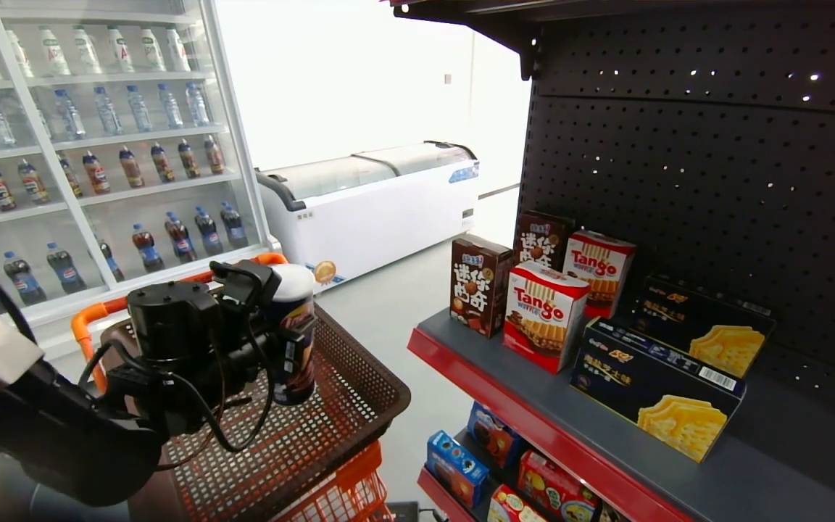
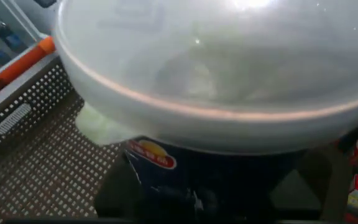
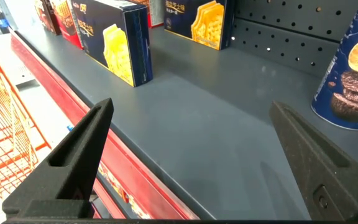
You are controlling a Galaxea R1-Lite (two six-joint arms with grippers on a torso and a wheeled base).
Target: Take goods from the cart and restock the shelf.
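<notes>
The left gripper point(image 1: 262, 319), at the lower left of the head view, is clamped on an upright snack canister point(image 1: 293, 341). One black finger point(image 1: 243, 278) lies against the canister's side just below its white lid. The arm runs in from the frame's bottom left corner, its cables looping under the wrist. The canister, dark blue with a pale cap, hangs above the brown mesh cart basket point(image 1: 359, 391) and clear of the basket floor. In the left wrist view the cap point(image 2: 216, 81) looms close to the lens, with the basket mesh point(image 2: 36, 143) and the orange cart handle point(image 2: 17, 62) behind it.

The right gripper point(image 3: 191, 109) hovers over the grey shelf board point(image 3: 216, 143), its two dark fingers point(image 3: 73, 162) spread wide apart and holding nothing. A blue cookie tub point(image 3: 350, 81) stands on the board against the pegboard back.

At the right of the head view the shelf point(image 1: 715, 471) carries brown chocolate boxes point(image 1: 479, 284), red wafer boxes point(image 1: 544, 315) and dark blue cracker boxes point(image 1: 653, 388), with bare board beyond them. A drinks cooler point(image 1: 98, 145) fills the upper left and a chest freezer point(image 1: 374, 206) sits at centre.
</notes>
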